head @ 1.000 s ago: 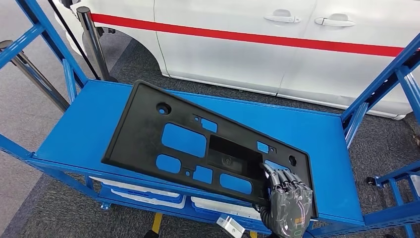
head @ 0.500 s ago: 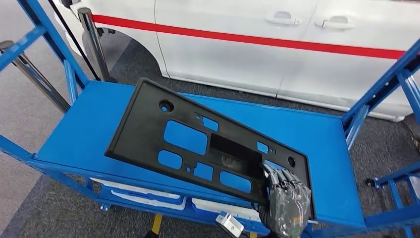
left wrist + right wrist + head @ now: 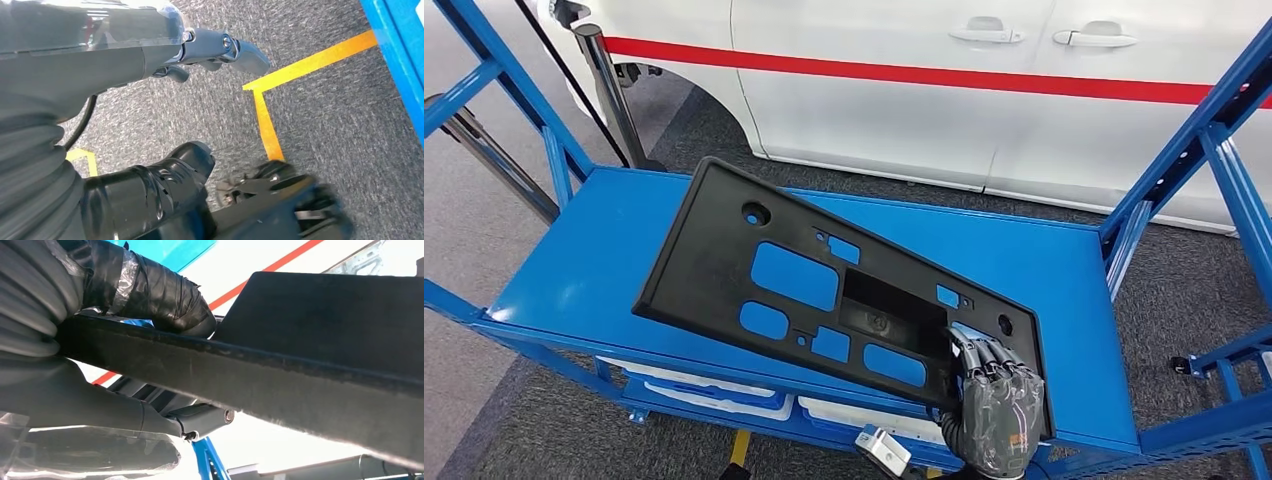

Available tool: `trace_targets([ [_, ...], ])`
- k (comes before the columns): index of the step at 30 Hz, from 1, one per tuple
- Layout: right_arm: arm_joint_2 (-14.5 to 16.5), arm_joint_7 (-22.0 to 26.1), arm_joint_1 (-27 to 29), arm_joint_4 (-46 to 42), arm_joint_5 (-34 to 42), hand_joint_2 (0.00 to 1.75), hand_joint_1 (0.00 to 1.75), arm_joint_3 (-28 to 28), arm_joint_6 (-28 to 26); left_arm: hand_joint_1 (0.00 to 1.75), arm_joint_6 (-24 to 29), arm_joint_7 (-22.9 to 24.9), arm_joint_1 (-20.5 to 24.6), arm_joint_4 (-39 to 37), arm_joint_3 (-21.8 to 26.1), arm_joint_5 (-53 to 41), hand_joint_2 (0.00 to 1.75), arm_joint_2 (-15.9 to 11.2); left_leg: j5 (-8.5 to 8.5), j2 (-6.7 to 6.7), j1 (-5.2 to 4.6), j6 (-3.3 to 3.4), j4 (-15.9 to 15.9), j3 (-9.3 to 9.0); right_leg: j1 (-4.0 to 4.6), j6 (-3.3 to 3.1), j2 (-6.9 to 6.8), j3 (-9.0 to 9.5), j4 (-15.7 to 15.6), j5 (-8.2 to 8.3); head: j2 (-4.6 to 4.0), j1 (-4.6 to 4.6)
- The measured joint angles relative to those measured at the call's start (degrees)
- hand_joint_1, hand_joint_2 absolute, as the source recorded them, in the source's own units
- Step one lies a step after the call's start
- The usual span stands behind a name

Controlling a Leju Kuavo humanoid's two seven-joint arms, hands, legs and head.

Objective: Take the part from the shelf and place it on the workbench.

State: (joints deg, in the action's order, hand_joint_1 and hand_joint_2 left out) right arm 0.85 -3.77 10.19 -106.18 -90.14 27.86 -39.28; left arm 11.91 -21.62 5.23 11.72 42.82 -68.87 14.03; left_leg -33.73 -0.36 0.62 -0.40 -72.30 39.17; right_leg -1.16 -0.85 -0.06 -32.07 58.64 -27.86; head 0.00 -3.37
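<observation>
Gripping the near right corner of the flat black plastic panel with cut-out windows, our right hand sits at the lower right of the frame, fingers over the top face and thumb beneath. Over the last second the panel has hardly shifted across the blue metal shelf, but we already hold it up above the shelf. Our left hand hangs empty, fingers apart

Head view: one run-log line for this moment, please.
right robot hand: grips flat black plastic panel | panel: over blue metal shelf | left robot hand: holds nothing
</observation>
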Motion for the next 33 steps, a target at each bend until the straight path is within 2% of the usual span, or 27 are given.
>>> trace_targets([
  [1,-0.02,-0.01,0.0,0.1,0.0,1.75,1.75,0.08,0.0,0.0,0.0,0.0,-0.04,0.0,0.0,0.0,1.75,0.0,-0.24,0.0,0.01,-0.03,-1.54,0.47,0.04,-0.03,-0.04,-0.06,0.04,0.02,0.0,0.0],
  [2,-0.03,-0.04,0.0,0.21,0.0,1.75,1.75,0.14,0.0,0.0,0.0,0.0,-0.07,0.0,0.0,0.0,1.75,0.0,0.62,0.0,0.01,0.04,-0.91,-0.11,0.05,-0.03,-0.06,-0.07,0.07,0.03,0.0,0.0],
  [3,-0.03,-0.1,-0.01,0.28,0.0,1.75,1.75,0.21,0.0,0.0,0.0,0.0,-0.08,0.0,0.0,0.0,1.75,-0.01,2.34,0.0,0.0,0.22,1.79,-1.67,0.06,-0.03,-0.04,-0.02,0.11,0.03,0.0,0.01],
  [5,-0.04,-0.26,-0.07,0.32,0.0,1.75,1.75,0.28,0.0,0.0,0.0,-0.01,-0.02,0.0,0.0,0.01,1.75,-0.01,5.54,-0.03,-0.14,0.75,9.32,-5.57,0.18,0.09,0.0,0.04,0.19,0.01,0.0,-0.01],
  [6,-0.05,-0.32,-0.12,0.32,0.0,1.75,1.75,0.3,0.0,0.0,0.0,-0.02,0.04,0.0,0.0,0.02,1.75,-0.02,6.25,-0.04,-0.26,1.0,12.05,-6.89,0.27,0.25,0.03,-0.07,0.26,0.06,0.0,-0.01],
  [7,-0.08,-0.35,-0.17,0.33,0.0,1.75,1.75,0.3,0.0,0.0,0.0,-0.03,0.07,0.0,0.0,0.02,1.75,-0.01,6.35,-0.06,-0.39,1.19,13.41,-7.46,0.35,0.49,0.04,-0.22,0.3,0.14,0.0,-0.02],
  [9,-0.18,-0.36,-0.21,0.33,0.0,1.75,1.75,0.3,0.0,0.0,0.01,-0.05,0.0,0.0,0.01,0.02,1.75,-0.01,6.3,-0.07,-0.44,1.57,14.02,-7.49,0.44,1.12,0.05,-0.42,0.2,0.42,0.0,-0.04],
  [11,-0.3,-0.36,-0.22,0.33,0.0,1.75,1.75,0.3,-0.01,0.0,0.03,-0.05,-0.09,0.0,0.01,0.03,1.75,0.02,6.8,0.05,-0.2,2.27,14.55,-7.48,0.4,1.69,0.06,-0.73,0.99,-0.41,0.0,-0.07],
  [12,-0.34,-0.36,-0.25,0.33,0.0,1.75,1.75,0.3,-0.02,0.0,0.04,-0.05,-0.06,0.0,0.02,0.04,1.75,0.04,7.08,0.13,-0.07,2.68,14.85,-7.45,0.41,1.89,0.06,-1.48,2.75,-1.77,0.0,-0.08],
  [15,-0.51,-0.36,-0.24,0.45,0.0,1.75,1.75,0.3,-0.02,0.0,0.07,-0.06,0.03,0.0,0.02,0.03,1.75,0.04,7.44,0.29,-0.24,3.25,14.88,-7.03,0.35,2.12,0.07,-5.86,12.92,-7.24,0.0,-0.1],
  [16,-0.6,-0.36,-0.21,0.54,0.0,1.75,1.75,0.3,-0.02,0.0,0.07,-0.05,-0.01,0.0,0.02,0.03,1.75,0.03,7.48,0.32,-0.33,3.31,14.76,-6.87,0.35,2.15,0.07,-6.71,15.11,-7.77,0.0,-0.1],
  [17,-0.67,-0.36,-0.2,0.61,0.0,1.75,1.75,0.3,-0.02,0.0,0.07,-0.04,-0.05,0.0,0.02,0.02,1.75,0.03,7.49,0.33,-0.4,3.33,14.6,-6.73,0.36,2.11,0.06,-6.53,15.17,-7.14,0.0,-0.1],
  [18,-0.72,-0.36,-0.2,0.67,0.0,1.75,1.75,0.3,-0.02,0.0,0.06,-0.03,-0.09,0.0,0.02,0.02,1.75,0.03,7.49,0.3,-0.44,3.32,14.41,-6.63,0.37,1.98,0.06,-5.31,13.12,-5.61,0.0,-0.1],
  [20,-0.76,-0.36,-0.23,0.72,0.0,1.75,1.75,0.3,-0.02,0.0,0.05,-0.02,-0.09,0.0,0.02,0.02,1.75,0.07,7.42,0.22,-0.61,3.18,13.97,-6.45,0.53,1.49,0.06,-1.23,5.48,-2.19,0.0,-0.09],
  [22,-0.77,-0.36,-0.25,0.72,0.0,1.75,1.75,0.3,-0.02,0.0,0.04,-0.02,-0.05,0.0,0.02,0.02,1.75,0.1,7.47,0.17,-0.83,2.78,13.65,-6.15,0.79,1.08,0.09,0.95,0.72,-0.86,0.0,-0.08],
  [25,-0.81,-0.44,-0.2,0.73,0.0,1.75,1.75,0.28,-0.02,0.0,0.05,-0.02,-0.06,0.0,0.02,0.0,1.75,0.13,7.68,0.14,-0.87,1.9,13.54,-5.81,0.7,0.56,0.11,0.75,-0.03,-0.41,0.0,-0.07],
  [26,-0.81,-0.48,-0.2,0.73,0.0,1.75,1.75,0.28,-0.02,0.0,0.05,-0.02,-0.07,0.0,0.02,0.0,1.75,0.13,7.07,0.13,-0.86,1.58,12.97,-5.53,0.49,0.24,0.05,0.7,-0.3,-0.08,0.0,-0.02],
  [28,-0.81,-0.52,-0.23,0.73,0.0,1.75,1.75,0.29,-0.02,0.0,0.05,-0.02,-0.08,0.0,0.02,0.0,1.75,0.13,3.91,0.11,-0.64,0.92,8.85,-3.82,0.16,-0.25,-0.16,0.46,-0.74,0.52,0.0,0.12],
  [30,-0.8,-0.62,-0.21,0.75,0.0,1.75,1.75,0.3,-0.02,0.0,0.04,-0.02,-0.13,0.0,0.02,0.0,1.75,0.13,0.01,0.14,-0.28,0.29,1.63,-1.0,0.16,-0.39,-0.31,-0.08,-0.66,0.83,0.0,0.21],
  [31,-0.81,-0.67,-0.19,0.78,0.0,1.75,1.75,0.3,-0.02,0.0,0.04,-0.01,-0.19,0.0,0.02,0.0,1.75,0.13,-0.92,0.14,-0.1,0.04,-0.99,-0.13,0.15,-0.36,-0.35,-0.36,-0.52,0.93,0.0,0.21],
  [32,-0.81,-0.71,-0.18,0.8,0.0,1.75,1.75,0.3,-0.02,0.0,0.04,-0.01,-0.24,0.0,0.03,0.0,1.75,0.11,-0.77,0.15,0.06,-0.15,-1.7,-0.18,0.1,-0.31,-0.37,-0.62,-0.32,0.99,0.0,0.21],
  [33,-0.81,-0.72,-0.17,0.82,0.0,1.75,1.75,0.3,-0.02,0.0,0.04,0.0,-0.27,0.0,0.03,0.0,1.75,0.09,0.37,0.15,0.21,-0.27,-0.14,-1.32,0.01,-0.24,-0.37,-0.85,-0.08,1.03,0.0,0.22],
])
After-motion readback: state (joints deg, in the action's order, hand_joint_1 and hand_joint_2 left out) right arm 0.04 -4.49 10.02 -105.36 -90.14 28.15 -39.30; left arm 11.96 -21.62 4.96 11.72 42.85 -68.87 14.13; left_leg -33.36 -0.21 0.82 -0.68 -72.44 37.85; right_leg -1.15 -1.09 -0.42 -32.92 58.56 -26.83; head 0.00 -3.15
